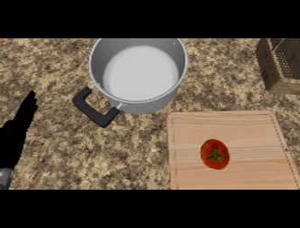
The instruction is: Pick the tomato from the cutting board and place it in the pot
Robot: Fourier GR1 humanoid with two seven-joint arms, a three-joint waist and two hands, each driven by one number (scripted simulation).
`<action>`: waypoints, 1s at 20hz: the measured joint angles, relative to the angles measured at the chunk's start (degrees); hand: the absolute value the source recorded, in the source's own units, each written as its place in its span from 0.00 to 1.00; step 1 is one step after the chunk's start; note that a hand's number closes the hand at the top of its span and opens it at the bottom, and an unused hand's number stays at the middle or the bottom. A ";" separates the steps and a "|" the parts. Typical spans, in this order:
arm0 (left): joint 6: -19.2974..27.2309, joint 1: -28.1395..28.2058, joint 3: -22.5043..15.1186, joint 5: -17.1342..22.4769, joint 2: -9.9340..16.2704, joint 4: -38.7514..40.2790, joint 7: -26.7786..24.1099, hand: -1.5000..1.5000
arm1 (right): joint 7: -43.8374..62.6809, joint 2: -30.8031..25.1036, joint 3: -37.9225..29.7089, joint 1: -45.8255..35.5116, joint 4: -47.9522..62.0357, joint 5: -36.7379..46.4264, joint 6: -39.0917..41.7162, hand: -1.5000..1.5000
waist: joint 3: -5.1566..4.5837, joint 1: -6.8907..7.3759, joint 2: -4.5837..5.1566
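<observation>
The tomato (214, 154) lies on the cutting board (244, 129), left of the board's middle line and in its lower half. It appears as an oval slightly taller than wide, so its long axis runs up and down the view, roughly parallel to the board's long sides. Its green stem star faces upward toward the camera, sitting a little right of the fruit's centre. Nothing touches the tomato.

The cutting board is pale wood with the grain running across the view and a shallow groove following its edge; its lower end is cut off by the view's bottom edge. It rests flat on the speckled brown stone counter (60, 67).

Up and to the left of the board, just beyond its top left corner, stands the pot (139, 67), a grey metal vessel with nothing visible inside. One black loop handle (94, 109) projects from its lower left side toward the view's bottom left.

At the top right, a dark woven basket (287, 64) sits well apart from the board.

The left hand (11, 136) shows at the view's left edge, well apart from both pot and board, fingers straight and held together, pointing up the view and holding nothing. The right hand appears nowhere.
</observation>
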 measured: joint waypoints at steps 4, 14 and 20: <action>-0.10 -0.94 -0.52 -0.34 -0.33 -0.25 0.63 0.50 | 9.22 0.00 2.25 1.17 -3.54 4.64 7.53 0.00 | 0.06 0.69 0.17; -1.03 -1.75 -0.14 -0.44 -0.46 1.21 0.99 0.50 | 38.49 -0.01 4.00 -6.91 -14.29 18.52 31.00 0.00 | 0.58 0.78 -0.50; -1.55 -1.92 0.48 -0.30 -0.34 1.31 1.70 0.50 | 48.41 -0.11 3.94 -21.32 -15.52 22.68 43.14 0.00 | 0.55 0.46 -1.17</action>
